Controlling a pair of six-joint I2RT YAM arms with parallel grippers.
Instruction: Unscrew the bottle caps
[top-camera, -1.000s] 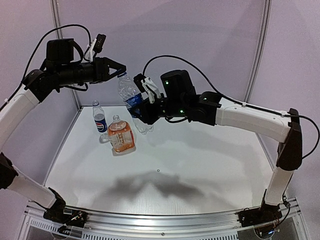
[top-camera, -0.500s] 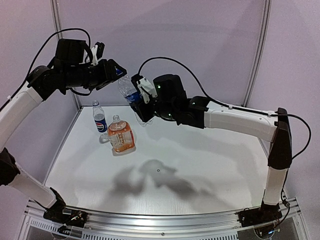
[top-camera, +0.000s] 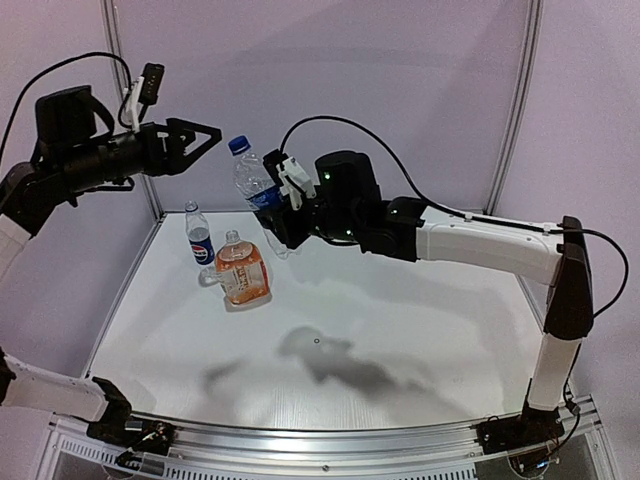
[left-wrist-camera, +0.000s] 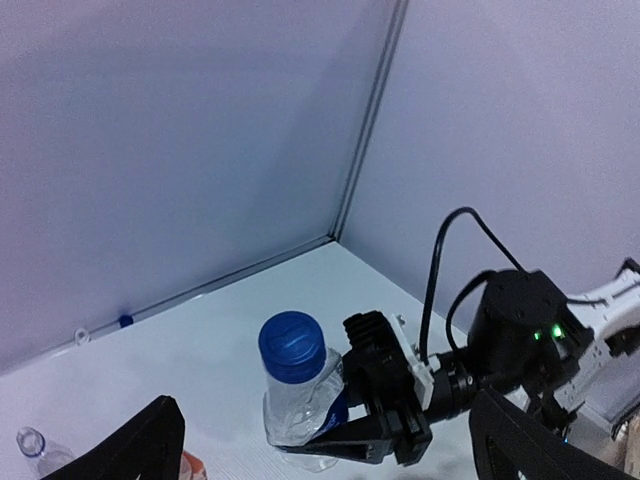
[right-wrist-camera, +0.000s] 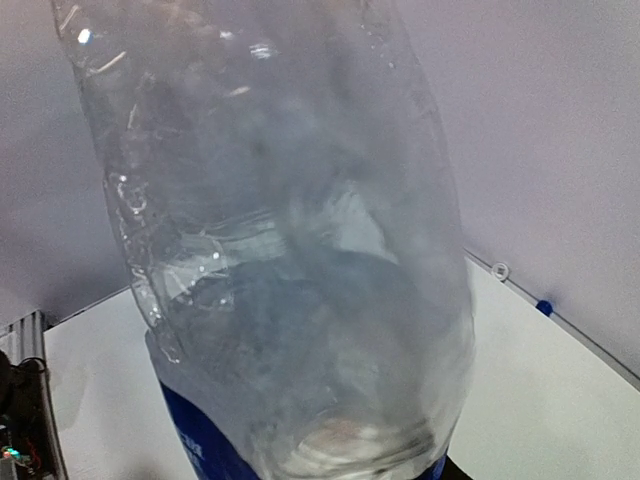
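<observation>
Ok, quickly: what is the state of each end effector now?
Left end effector: open, holding nothing.
Right end effector: shut on the clear bottle, blue cap on it.

Open gap between left hand (top-camera: 206, 143) and blue cap (top-camera: 237, 145) on raised bottle (top-camera: 256, 188). Slim bottle (top-camera: 200, 238), orange-labelled bottle (top-camera: 241, 272) blocking back-left surface (top-camera: 400, 340); right arm (top-camera: 480, 240) spanning rear.

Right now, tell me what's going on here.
The right gripper holds a clear blue-labelled bottle tilted in the air above the table, gripped around its lower body, with its blue cap on. The left gripper is open to the left of that cap, not touching it. A slim blue-labelled bottle and a squat orange bottle stand on the table, handled by neither arm.
</observation>
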